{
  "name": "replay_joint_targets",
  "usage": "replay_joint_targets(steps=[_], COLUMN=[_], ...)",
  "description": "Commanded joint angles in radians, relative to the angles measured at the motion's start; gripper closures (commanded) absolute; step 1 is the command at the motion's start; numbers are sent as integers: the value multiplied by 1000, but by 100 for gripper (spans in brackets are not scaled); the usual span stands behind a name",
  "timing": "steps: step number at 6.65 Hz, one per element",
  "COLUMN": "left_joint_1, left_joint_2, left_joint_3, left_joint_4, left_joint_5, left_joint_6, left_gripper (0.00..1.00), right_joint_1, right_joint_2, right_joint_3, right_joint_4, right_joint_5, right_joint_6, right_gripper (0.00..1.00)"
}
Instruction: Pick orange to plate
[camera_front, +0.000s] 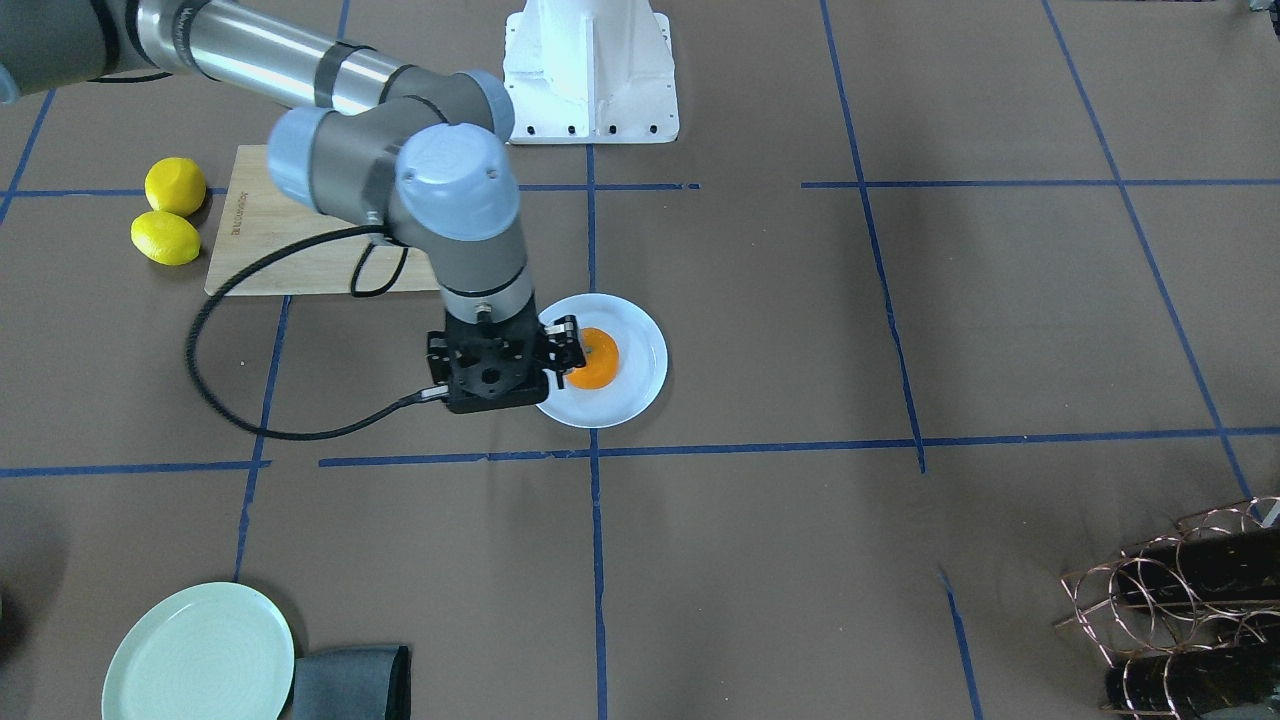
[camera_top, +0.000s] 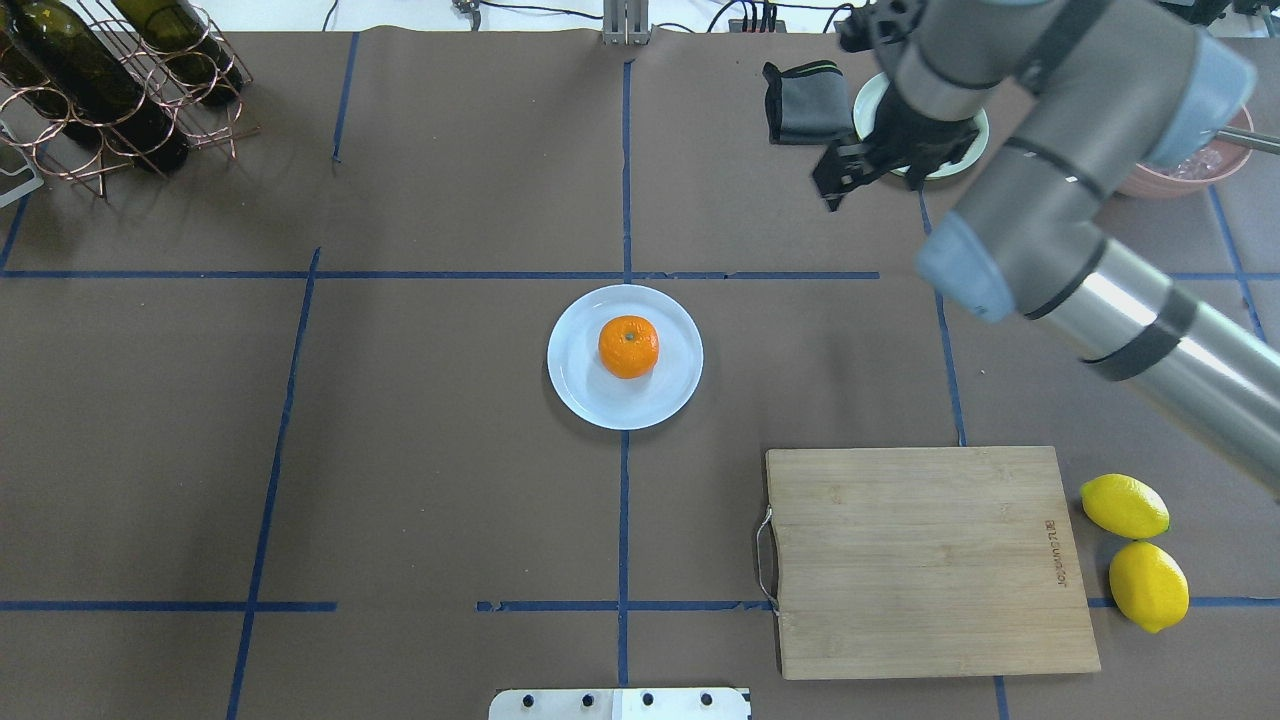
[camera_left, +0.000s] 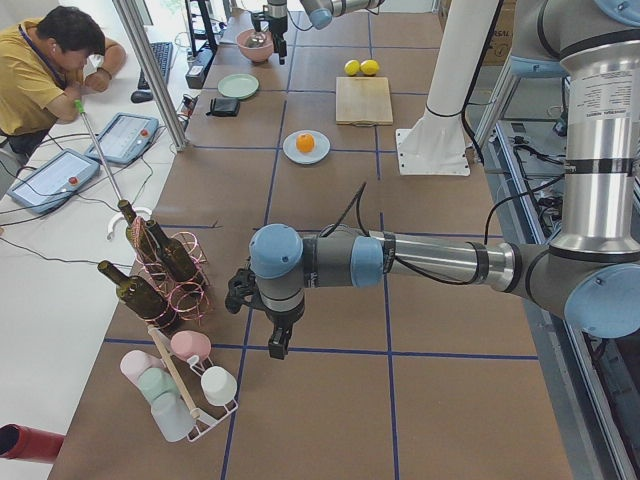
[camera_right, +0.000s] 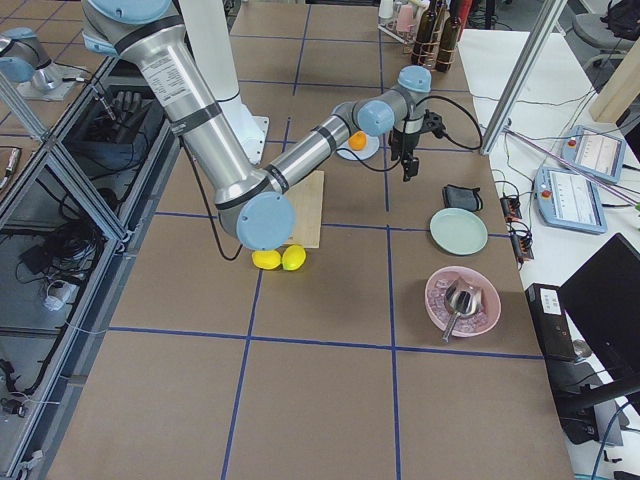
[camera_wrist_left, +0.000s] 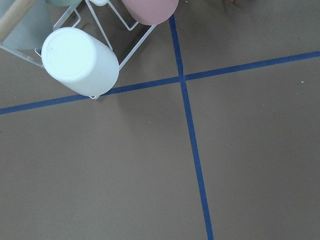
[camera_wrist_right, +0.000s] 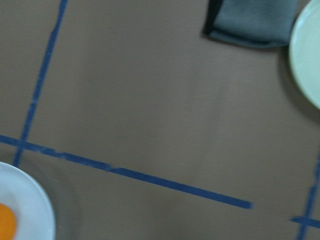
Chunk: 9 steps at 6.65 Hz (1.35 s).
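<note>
The orange (camera_top: 629, 346) rests in the middle of the white plate (camera_top: 590, 395) at the table's centre, also seen as orange (camera_front: 592, 358) on plate (camera_front: 640, 385). My right gripper (camera_top: 838, 178) hangs well above the table, away from the fruit toward the far right, open and holding nothing; in the front view the right gripper (camera_front: 564, 345) only overlaps the plate by perspective. A sliver of orange (camera_wrist_right: 5, 223) and plate rim (camera_wrist_right: 35, 212) shows in the right wrist view. My left gripper (camera_left: 278, 340) hovers near the cup rack; whether it is open or shut I cannot tell.
Two lemons (camera_top: 1125, 506) lie beside a wooden cutting board (camera_top: 925, 560). A pale green plate (camera_front: 198, 655), grey cloth (camera_top: 805, 100) and pink bowl (camera_top: 1190, 168) sit at the far right. A bottle rack (camera_top: 100, 80) and cup rack (camera_left: 180, 385) stand on the left.
</note>
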<state>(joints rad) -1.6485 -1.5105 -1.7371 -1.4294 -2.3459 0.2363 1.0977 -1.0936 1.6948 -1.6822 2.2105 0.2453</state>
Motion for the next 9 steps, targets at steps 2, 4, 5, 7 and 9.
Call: replay_joint_targets(steps=[2, 4, 5, 7, 9], left_joint_1=[1, 1, 1, -4, -2], left_joint_2=[3, 7, 7, 12, 13], left_joint_3=[-24, -24, -25, -30, -33], left_joint_4=[-3, -6, -6, -6, -3], left_joint_5=[0, 0, 0, -3, -6], left_joint_6=[-61, -58, -58, -55, -57], left_gripper=[0, 0, 0, 0, 0], right_joint_1=[325, 408, 468, 475, 475], right_joint_2=[-269, -385, -423, -523, -548], right_joint_3=[17, 8, 8, -1, -35], right_joint_4=[-39, -42, -57, -42, -42], right_joint_5=[64, 52, 87, 115, 120], right_joint_6=[-490, -465, -460, -475, -463], right_gripper=[0, 0, 0, 0, 0])
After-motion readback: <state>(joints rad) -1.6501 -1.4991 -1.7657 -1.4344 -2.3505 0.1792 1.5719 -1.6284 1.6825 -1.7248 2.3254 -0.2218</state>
